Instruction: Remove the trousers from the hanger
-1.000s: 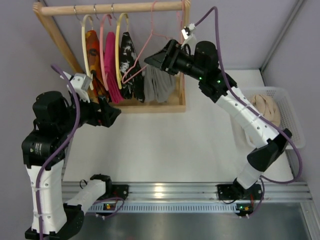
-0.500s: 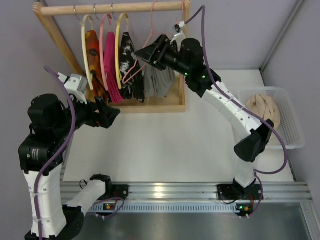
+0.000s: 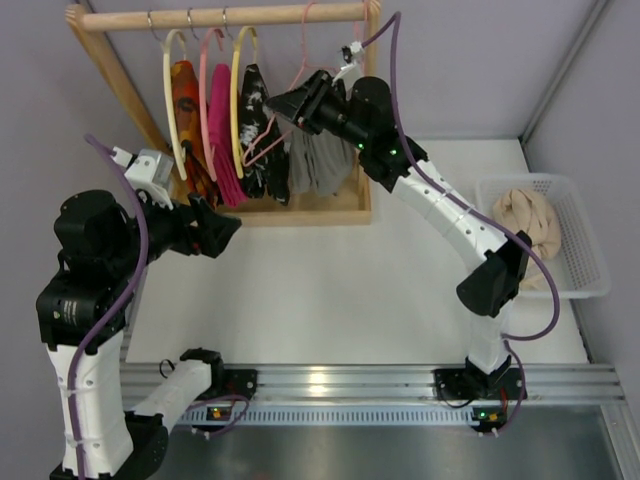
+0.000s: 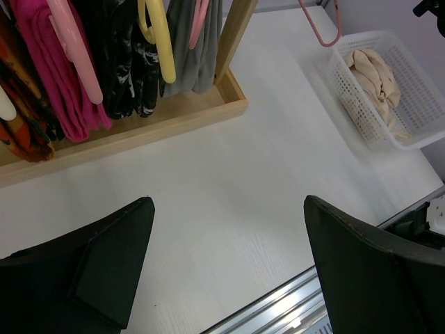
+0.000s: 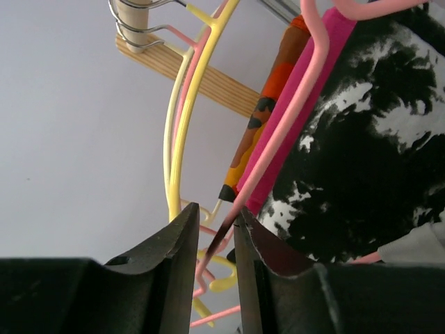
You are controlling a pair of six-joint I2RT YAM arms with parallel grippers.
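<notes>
Gripping the hanger [image 5: 292, 104] firmly in the right gripper [image 5: 214, 240], we are not lifting yet; left gripper [image 4: 226, 271] released.

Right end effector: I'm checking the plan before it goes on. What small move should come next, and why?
Probably lift the hanger a little to unhook it from the rail. The right end effector has the pink wire between nearly closed fingers, the trousers hang on its bar, and the left end effector waits open over the table.
</notes>
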